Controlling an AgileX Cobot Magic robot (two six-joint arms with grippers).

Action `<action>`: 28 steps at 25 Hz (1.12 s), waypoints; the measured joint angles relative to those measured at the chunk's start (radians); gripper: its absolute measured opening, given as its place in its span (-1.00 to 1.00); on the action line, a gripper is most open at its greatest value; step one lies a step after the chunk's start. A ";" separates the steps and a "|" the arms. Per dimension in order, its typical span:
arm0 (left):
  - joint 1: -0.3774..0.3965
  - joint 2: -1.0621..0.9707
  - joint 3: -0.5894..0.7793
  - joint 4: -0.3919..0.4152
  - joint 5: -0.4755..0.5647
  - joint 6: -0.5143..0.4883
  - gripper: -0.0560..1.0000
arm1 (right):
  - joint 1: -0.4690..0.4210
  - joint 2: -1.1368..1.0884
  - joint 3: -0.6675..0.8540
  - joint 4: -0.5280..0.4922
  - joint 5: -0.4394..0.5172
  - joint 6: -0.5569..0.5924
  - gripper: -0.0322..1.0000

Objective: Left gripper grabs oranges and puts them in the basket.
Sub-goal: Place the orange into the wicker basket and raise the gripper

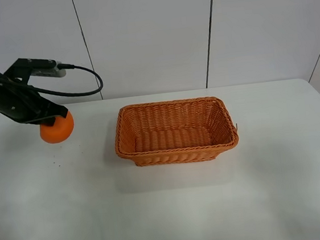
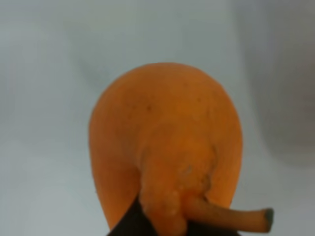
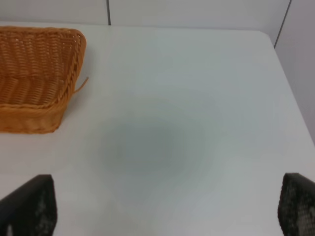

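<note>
- The left hand (image 1: pixel 53 118) is clenched on the orange (image 1: pixel 57 129), gripping it at its knobbed stem end.
- The orange is at nine o'clock from the basket (image 1: pixel 172 103), well apart from it, at the bench's (image 1: pixel 169 210) far side.
- The right hand (image 3: pixel 167 211) is released, its fingers spread wide above the bench.

light: bright, diffuse | shadows: soft, faint beside basket (image 1: pixel 177 151) | left wrist view: close-up blurred
</note>
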 joint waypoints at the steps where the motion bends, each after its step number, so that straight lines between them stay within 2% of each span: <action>1: -0.018 -0.030 0.000 0.000 0.011 -0.005 -0.66 | 0.000 0.000 0.000 0.000 0.000 0.000 0.41; 8: -0.186 -0.095 -0.049 -0.020 0.047 -0.034 -0.66 | 0.000 0.000 0.000 0.000 0.000 0.000 0.41; 16: -0.358 0.116 -0.232 -0.031 0.054 -0.083 -0.66 | 0.000 0.000 0.000 0.000 0.000 0.000 0.41; 22: -0.431 0.303 -0.405 -0.041 0.091 -0.086 -0.66 | 0.000 0.000 0.000 0.000 0.000 0.000 0.41; 28: -0.454 0.451 -0.571 -0.047 0.093 -0.088 -0.66 | 0.000 0.000 0.000 0.000 0.000 0.000 0.41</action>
